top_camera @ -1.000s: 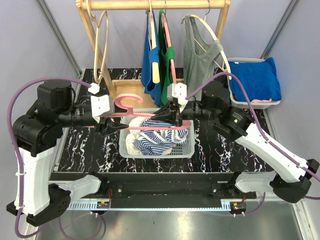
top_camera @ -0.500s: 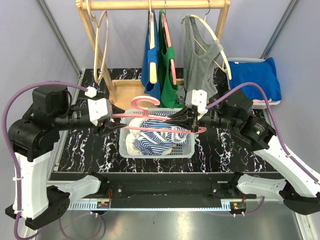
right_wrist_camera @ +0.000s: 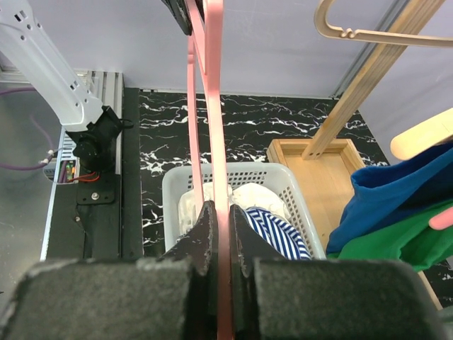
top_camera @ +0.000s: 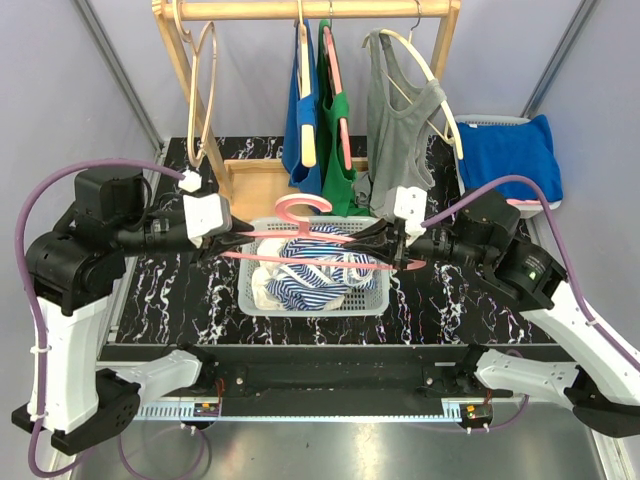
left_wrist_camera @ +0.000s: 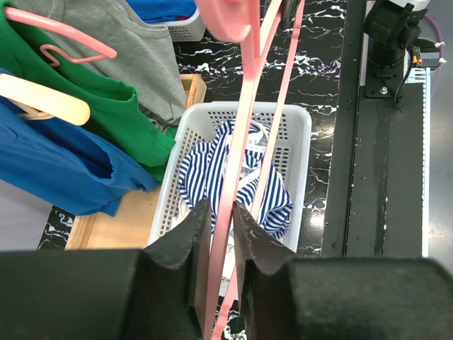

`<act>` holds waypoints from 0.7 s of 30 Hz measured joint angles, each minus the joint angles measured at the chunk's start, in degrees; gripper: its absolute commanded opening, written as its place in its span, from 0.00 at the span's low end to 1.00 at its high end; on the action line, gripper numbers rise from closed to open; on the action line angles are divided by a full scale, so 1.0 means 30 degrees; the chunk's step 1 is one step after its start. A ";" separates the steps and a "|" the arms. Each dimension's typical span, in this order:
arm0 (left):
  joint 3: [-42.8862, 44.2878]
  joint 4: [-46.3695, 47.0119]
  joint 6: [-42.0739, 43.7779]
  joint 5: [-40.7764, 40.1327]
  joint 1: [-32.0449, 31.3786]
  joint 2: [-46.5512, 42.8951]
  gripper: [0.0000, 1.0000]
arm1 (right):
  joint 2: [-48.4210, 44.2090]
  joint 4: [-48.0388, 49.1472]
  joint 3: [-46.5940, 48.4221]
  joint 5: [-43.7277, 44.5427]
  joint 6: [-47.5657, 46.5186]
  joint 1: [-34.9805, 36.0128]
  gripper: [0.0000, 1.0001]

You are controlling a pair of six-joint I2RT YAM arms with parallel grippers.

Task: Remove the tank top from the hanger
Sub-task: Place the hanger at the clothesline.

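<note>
A pink hanger (top_camera: pixel 303 204) hangs level between both grippers, above a white basket (top_camera: pixel 310 308). My left gripper (top_camera: pixel 236 238) is shut on its left end, and my right gripper (top_camera: pixel 386 246) is shut on its right end. A blue-and-white striped tank top (top_camera: pixel 312 272) lies bunched in the basket under the hanger; I cannot tell if a strap still hangs on the bar. In the left wrist view the jaws (left_wrist_camera: pixel 221 216) pinch the pink bar (left_wrist_camera: pixel 242 134) over the striped top (left_wrist_camera: pixel 202 177). In the right wrist view the jaws (right_wrist_camera: pixel 217 216) pinch the bar (right_wrist_camera: pixel 216 106) over the basket (right_wrist_camera: pixel 170 193).
A wooden rack (top_camera: pixel 300 10) at the back holds bare hangers and blue (top_camera: pixel 300 140), green (top_camera: pixel 335 150) and grey (top_camera: pixel 395 125) tops. Its wooden base (top_camera: pixel 262 176) sits behind the basket. A white bin (top_camera: pixel 505 205) with blue cloth stands back right.
The right gripper has moved right with the hanger. The left gripper has barely moved. The striped top has not moved in the basket.
</note>
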 measured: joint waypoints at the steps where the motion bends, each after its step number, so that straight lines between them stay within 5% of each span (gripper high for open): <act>1: -0.0095 0.0044 0.0015 -0.0007 0.0000 -0.0007 0.38 | -0.0036 -0.0044 0.0000 0.0051 -0.0022 0.0000 0.00; 5: -0.0495 -0.0015 0.0153 -0.0015 0.0007 -0.0044 0.40 | -0.0087 -0.0342 0.0000 0.0474 -0.0109 0.0000 0.00; 9: -0.0656 -0.0029 0.0233 -0.0080 0.0007 -0.0044 0.27 | -0.0087 -0.0452 0.0007 0.0517 -0.0146 0.0000 0.00; 12: -0.0670 -0.0029 0.0568 -0.0248 0.0007 -0.0066 0.00 | -0.0087 -0.0561 0.0015 0.0517 -0.0160 0.0000 0.00; 15: -0.0721 -0.0219 0.0750 -0.0211 -0.0073 -0.0095 0.00 | -0.0109 -0.0576 0.0022 0.0860 -0.0291 -0.0007 0.00; 19: -0.0729 -0.0146 0.0852 -0.0313 -0.0087 -0.0131 0.00 | -0.0109 -0.0408 0.0022 0.1224 -0.0372 0.0007 0.30; 21: -0.0656 -0.0182 0.0663 -0.0393 -0.0109 -0.0051 0.00 | -0.0087 -0.0044 0.0022 0.2033 -0.0197 0.0007 0.69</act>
